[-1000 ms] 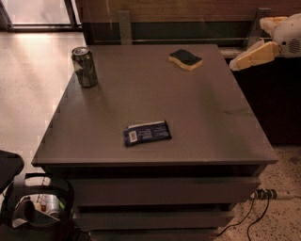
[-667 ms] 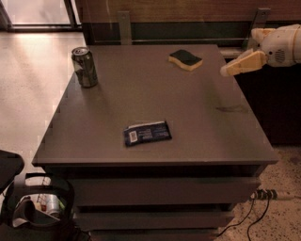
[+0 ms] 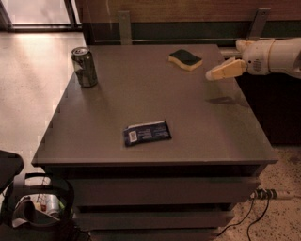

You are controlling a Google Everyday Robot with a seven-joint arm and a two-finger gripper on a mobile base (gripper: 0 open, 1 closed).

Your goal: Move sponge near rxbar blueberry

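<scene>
Gripper (image 3: 215, 73) hung over the table (image 3: 141, 94), its arm (image 3: 282, 56) cut off by the frame edge behind it; wrapper print on the rxbar blueberry (image 3: 146, 133), well apart from it, was too small to read.

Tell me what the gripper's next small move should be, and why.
Probably ease the gripper over and down toward the sponge. It hovers above the table near its edge, apart from the sponge, which lies at the far side, well away from the rxbar blueberry near the front.

Grey drawer table (image 3: 141, 89), sunlit pale floor (image 3: 33, 70), wood-panelled back wall (image 3: 188, 9)
</scene>
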